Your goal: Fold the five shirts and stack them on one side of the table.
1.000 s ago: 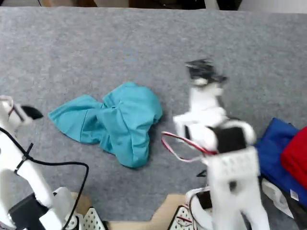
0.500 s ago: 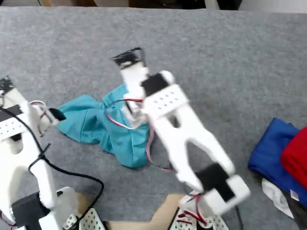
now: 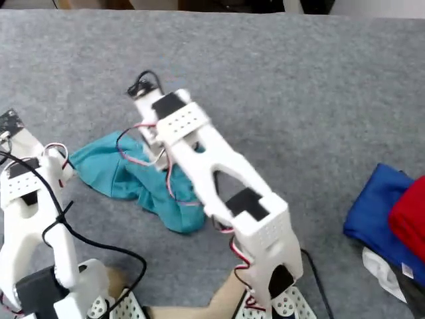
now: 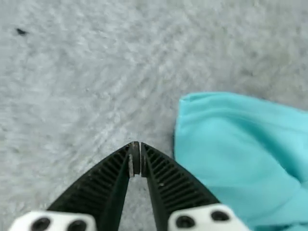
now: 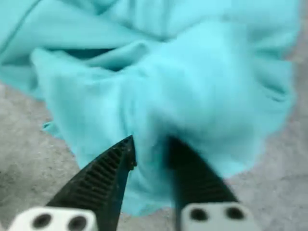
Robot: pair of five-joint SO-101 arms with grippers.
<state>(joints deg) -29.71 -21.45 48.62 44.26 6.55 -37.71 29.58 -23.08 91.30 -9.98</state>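
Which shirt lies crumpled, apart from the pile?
The teal shirt, alone in the middle below the right tool; the blue shirt and red shirt lie stacked at the side.

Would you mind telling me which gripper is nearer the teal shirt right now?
Right. The right gripper hangs directly over the crumpled teal shirt; the left gripper sits just beside its edge, over bare table.

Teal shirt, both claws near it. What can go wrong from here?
1. The right claw hangs open over the bunched middle of the shirt, not an edge; closing there would likely pinch several layers and lift a wad.
2. The left claw is shut over bare table, just beside the shirt's edge; unless it opens and shifts over, it may shove the edge or miss it.
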